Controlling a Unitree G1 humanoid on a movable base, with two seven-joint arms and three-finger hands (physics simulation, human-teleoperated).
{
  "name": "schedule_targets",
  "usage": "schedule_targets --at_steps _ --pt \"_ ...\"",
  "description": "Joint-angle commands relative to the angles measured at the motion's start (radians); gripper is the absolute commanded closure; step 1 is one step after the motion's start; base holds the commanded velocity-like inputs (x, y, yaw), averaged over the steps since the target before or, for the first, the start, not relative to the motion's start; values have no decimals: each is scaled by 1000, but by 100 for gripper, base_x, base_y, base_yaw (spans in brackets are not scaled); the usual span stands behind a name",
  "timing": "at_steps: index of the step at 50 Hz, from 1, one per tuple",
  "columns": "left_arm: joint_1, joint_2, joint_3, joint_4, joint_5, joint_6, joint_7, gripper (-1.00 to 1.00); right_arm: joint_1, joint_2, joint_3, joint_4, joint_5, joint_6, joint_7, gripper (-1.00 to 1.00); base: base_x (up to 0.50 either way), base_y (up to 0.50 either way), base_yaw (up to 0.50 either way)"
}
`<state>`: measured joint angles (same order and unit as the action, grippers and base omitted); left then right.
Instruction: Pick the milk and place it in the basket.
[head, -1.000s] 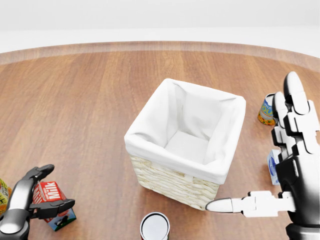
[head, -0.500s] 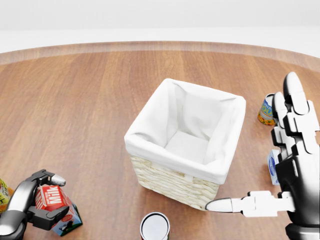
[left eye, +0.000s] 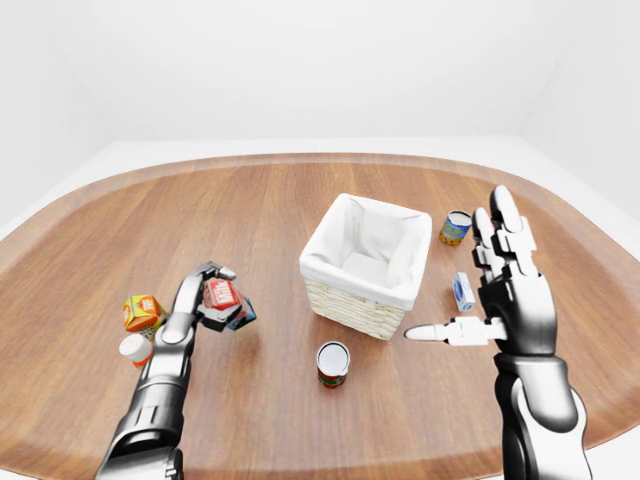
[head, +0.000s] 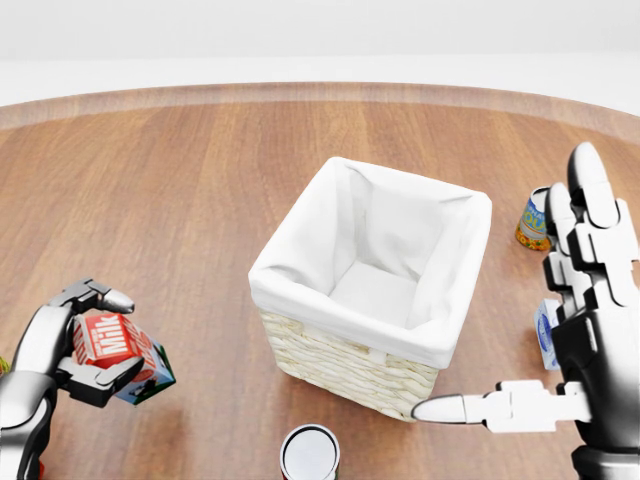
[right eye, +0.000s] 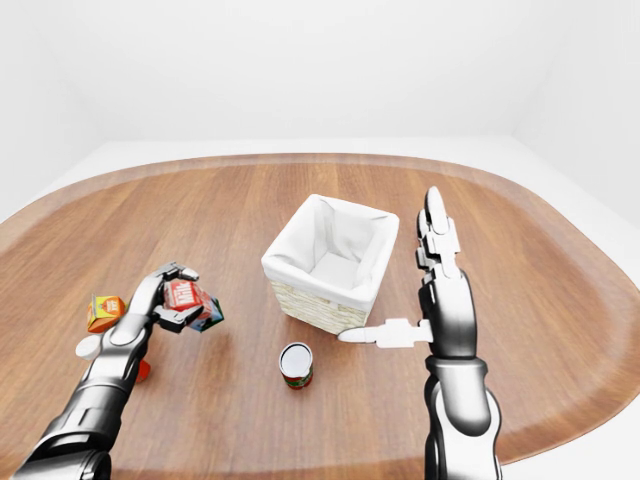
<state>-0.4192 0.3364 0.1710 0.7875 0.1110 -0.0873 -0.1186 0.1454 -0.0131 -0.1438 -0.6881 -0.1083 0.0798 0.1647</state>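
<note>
Item 1, milk (head: 115, 355): red-topped carton, tilted, now clear of the desk (head: 180, 200) at the lower left of the head view. A second ago it stood on the wood lower in that view; half a second ago my fingers were just wrapping it. I judge the grasp made and the lift begun.

Item 2, left hand (head: 90, 345): fingers curled round the milk, one over the top edge, the others under and behind. It has risen with the carton since the earlier pictures.

Item 3, basket (head: 375, 285): white-lined wicker, centre of the desk, nothing inside it, unmoved. The milk sits well apart from it, to its left; my next job, as I read it, is to carry the carton right and over the rim before letting go.

Item 4, right hand (left eye: 485, 305): fingers spread straight, thumb pointing at the basket's lower corner, holding nothing, unchanged.

Item 5, sundries, left-eye view: a can (left eye: 333, 362) just below the basket, which I should steer above; an orange box (left eye: 141, 312) and a white-capped bottle (left eye: 134, 349) left of my arm; a second can (left eye: 456, 227) and a small blue-and-white carton (left eye: 462, 291) right of the basket.
</note>
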Motion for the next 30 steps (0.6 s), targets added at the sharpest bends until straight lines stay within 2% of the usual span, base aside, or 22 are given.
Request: schedule_targets --at_steps 1,17,30 --pt "-11 1 26 -106 -11 0 0 100 -5 -1 -2 -5 0 7 -1 -100 0 0 0" --pt "-29 16 27 -137 40 0 0 100 -4 -1 -5 -9 3 7 -1 -100 0 0 0" --pt "-36 3 22 -284 75 0 -27 100 -5 -1 -7 -8 5 7 0 -100 0 0 0"
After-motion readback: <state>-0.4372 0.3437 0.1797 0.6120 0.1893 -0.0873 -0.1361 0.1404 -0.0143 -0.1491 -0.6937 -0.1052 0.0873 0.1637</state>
